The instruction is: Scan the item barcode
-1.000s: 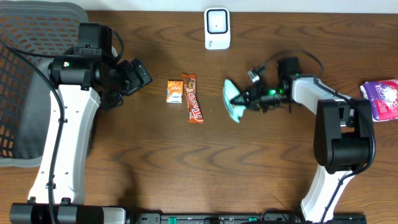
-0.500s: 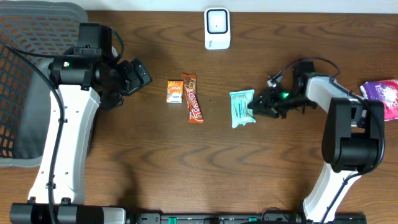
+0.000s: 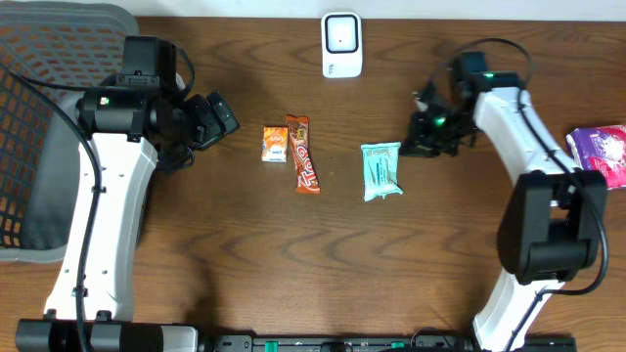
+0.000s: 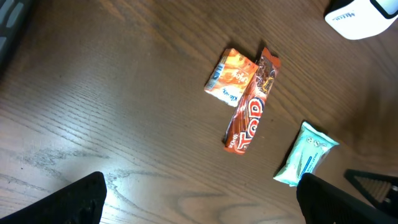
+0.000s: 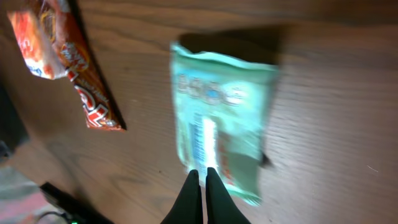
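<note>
A mint-green packet [image 3: 380, 170] lies flat on the table right of centre, also in the right wrist view [image 5: 222, 124] and the left wrist view [image 4: 306, 162]. My right gripper [image 3: 421, 136] hovers just right of and behind it, shut and holding nothing; its fingertips [image 5: 202, 175] press together. The white barcode scanner [image 3: 341, 44] stands at the back centre. My left gripper [image 3: 217, 115] stays open at the left, its fingers [image 4: 81, 196] far apart over bare wood.
An orange chocolate bar [image 3: 305, 154] and a small orange sachet [image 3: 275, 144] lie side by side left of the green packet. A purple packet [image 3: 603, 154] sits at the right edge. A dark mesh basket [image 3: 39, 117] stands at the far left.
The right gripper let go of the green packet, which now lies flat. It then shut and swung back and to the right, away from the packet. The left arm stayed still.
</note>
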Robot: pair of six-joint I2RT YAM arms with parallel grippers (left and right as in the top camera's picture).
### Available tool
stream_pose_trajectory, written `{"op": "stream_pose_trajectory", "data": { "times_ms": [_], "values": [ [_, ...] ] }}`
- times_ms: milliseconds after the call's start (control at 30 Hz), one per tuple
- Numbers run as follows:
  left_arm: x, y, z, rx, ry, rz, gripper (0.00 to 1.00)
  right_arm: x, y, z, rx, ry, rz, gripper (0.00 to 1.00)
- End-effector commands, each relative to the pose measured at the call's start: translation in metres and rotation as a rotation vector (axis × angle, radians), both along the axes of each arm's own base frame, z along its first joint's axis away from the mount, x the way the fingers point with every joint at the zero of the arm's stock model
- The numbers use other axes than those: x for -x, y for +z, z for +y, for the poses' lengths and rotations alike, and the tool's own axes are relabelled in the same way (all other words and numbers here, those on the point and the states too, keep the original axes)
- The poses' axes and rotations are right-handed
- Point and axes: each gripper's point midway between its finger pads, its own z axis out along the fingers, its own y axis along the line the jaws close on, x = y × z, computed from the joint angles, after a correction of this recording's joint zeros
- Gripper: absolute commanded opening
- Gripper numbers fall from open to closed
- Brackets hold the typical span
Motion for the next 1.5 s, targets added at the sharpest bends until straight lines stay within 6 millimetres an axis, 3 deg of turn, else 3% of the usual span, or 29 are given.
{"op": "stream_pose_trajectory", "data": {
  "times_ms": [0, 167, 367, 633, 833, 1000, 1100, 1267, 1467],
  "values": [
    [-0.001, 0.0, 0.002, -0.007, -0.007, -0.001, 0.98, 0.005, -0.002, 0.019, 0.056, 0.076, -0.044, 0.01],
    [-0.001, 0.0, 0.002, -0.007, -0.008, -0.001, 0.98, 0.009, -0.023, 0.012, 0.343, -0.006, -0.038, 0.01],
    [-0.001, 0.0, 0.001, -0.006, -0.007, -0.001, 0.98, 0.013, -0.04, 0.027, 0.394, 0.032, -0.09, 0.01],
    [-0.001, 0.0, 0.002, -0.007, -0.008, -0.001, 0.98, 0.039, -0.087, -0.004, 0.57, -0.062, -0.059, 0.01],
    [-0.001, 0.0, 0.001, -0.006, -0.007, -0.001, 0.98, 0.034, -0.07, -0.003, 0.574, -0.043, -0.053, 0.01],
    [-0.001, 0.0, 0.002, -0.007, -0.008, -0.001, 0.98, 0.017, -0.021, 0.004, 0.572, 0.011, -0.073, 0.02],
    [-0.001, 0.0, 0.002, -0.007, -0.007, -0.001, 0.98, 0.014, -0.005, 0.003, 0.577, 0.044, -0.08, 0.06],
    [-0.001, 0.0, 0.001, -0.006, -0.008, -0.001, 0.98, 0.027, -0.008, -0.007, 0.601, 0.083, -0.024, 0.01],
    [-0.001, 0.0, 0.001, -0.006, -0.007, -0.001, 0.98, 0.042, -0.035, -0.019, 0.643, 0.091, 0.012, 0.01]
  ]
}}
